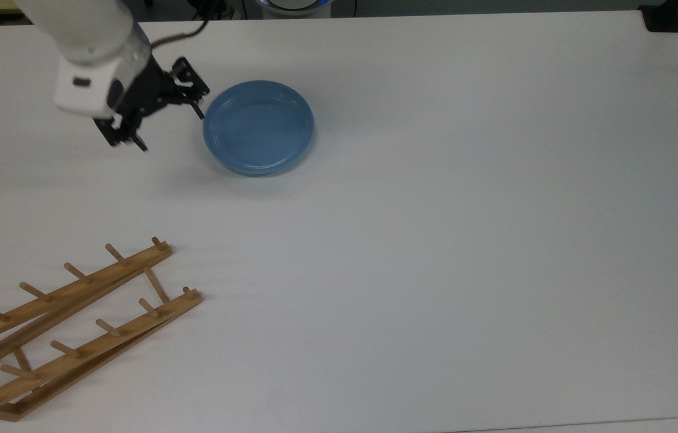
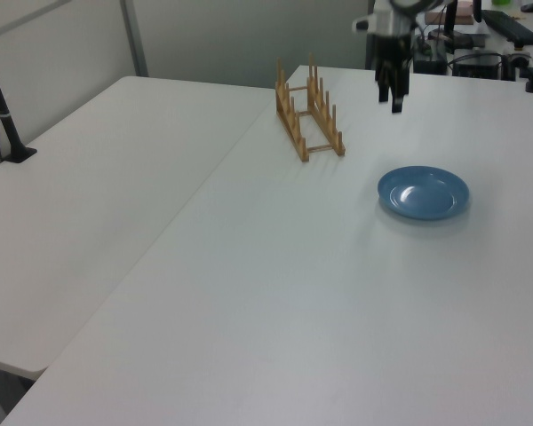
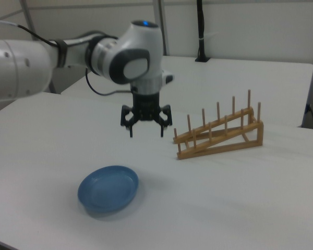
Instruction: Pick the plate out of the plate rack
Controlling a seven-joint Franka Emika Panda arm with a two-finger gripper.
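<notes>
Your plate (image 1: 258, 127) lies flat on the tabletop (image 1: 495, 210) near the top view's upper edge, well apart from the plate rack (image 1: 68, 328) at its lower-left corner. The gripper (image 3: 146, 129) hangs spread and empty above; I judge retreat comes next.

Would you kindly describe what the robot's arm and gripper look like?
The arm has glossy white rounded shells with dark grey joint bands and a small blue light on top. A thin black cable loops beside it. The gripper is black, with two slim fingers below a white wrist block.
</notes>
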